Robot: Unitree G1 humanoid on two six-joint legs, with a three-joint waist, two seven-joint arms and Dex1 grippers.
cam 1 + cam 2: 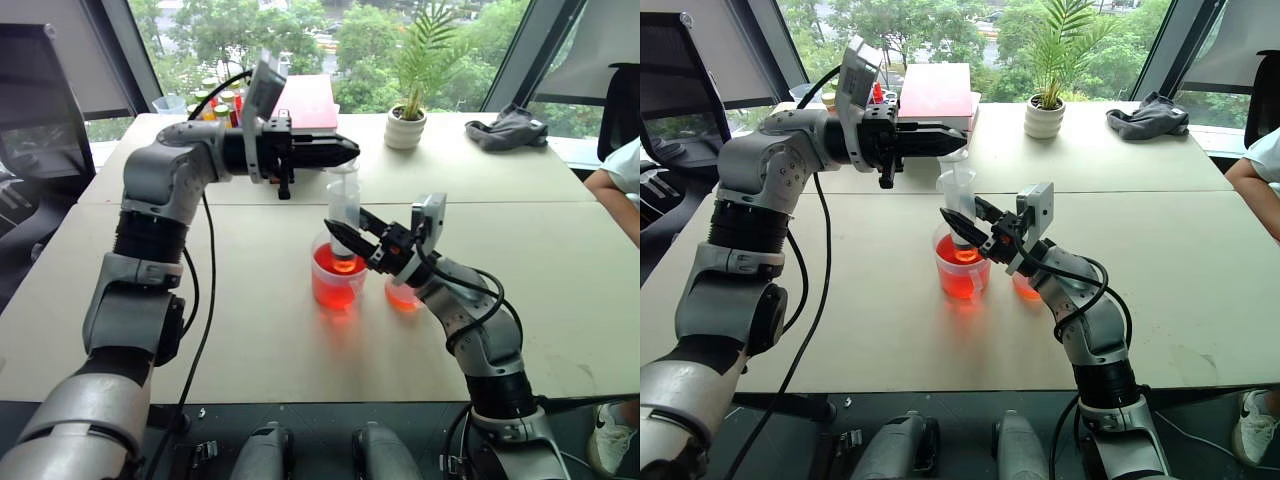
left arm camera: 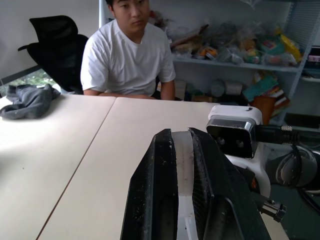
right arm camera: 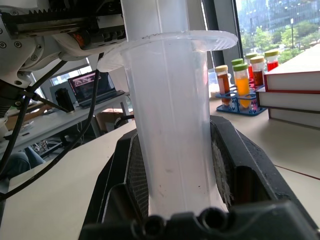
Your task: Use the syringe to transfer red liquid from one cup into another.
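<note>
Right gripper (image 1: 343, 236) clamps syringe (image 3: 170, 125) barrel upright over larger red cup (image 1: 336, 275); left gripper (image 1: 345, 150) at 12 o'clock pinches plunger; smaller cup (image 1: 402, 296) at 3 o'clock

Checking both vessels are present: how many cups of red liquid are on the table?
2: the larger cup under the syringe, and the smaller cup beside it, partly hidden behind the right gripper.

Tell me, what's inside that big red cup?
The larger cup holds red liquid, and the syringe stands upright in it, clamped by the right gripper. The syringe's tip is in the liquid, below that gripper.
</note>
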